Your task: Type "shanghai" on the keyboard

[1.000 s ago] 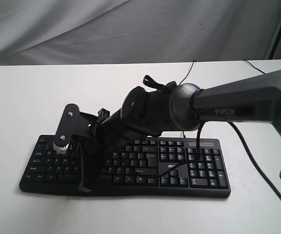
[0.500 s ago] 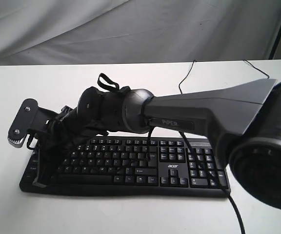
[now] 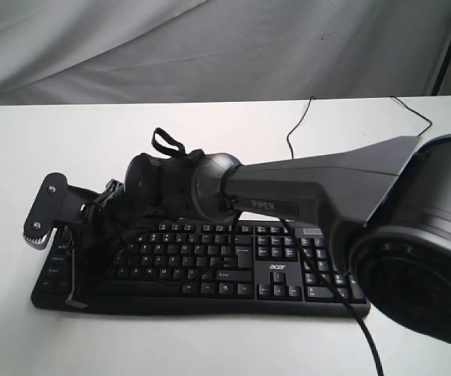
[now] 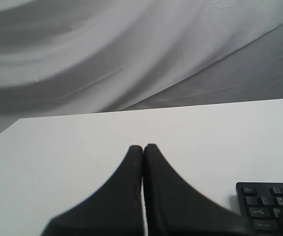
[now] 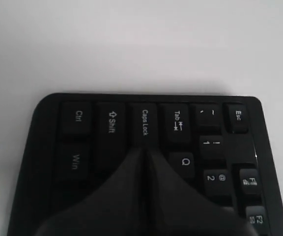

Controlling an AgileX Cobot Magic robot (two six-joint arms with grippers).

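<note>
The black keyboard with white legends and an "acer" logo lies across the white table. My right arm reaches over it from the right to its left end. The right gripper points down there, fingers pressed together with nothing between them. In the right wrist view the right gripper has its tips at the near edge of the Caps Lock key, beside Q. The left gripper is shut and empty over bare table. A corner of the keyboard shows beside it.
The thin black keyboard cable runs over the table behind the keyboard toward the back right. A grey cloth backdrop hangs behind the table. A dark stand leg is at the far right.
My right arm has swung left along the keyboard, from its left-middle keys to its far left end. In the last half second the gripper dropped slightly and shifted a little right.
</note>
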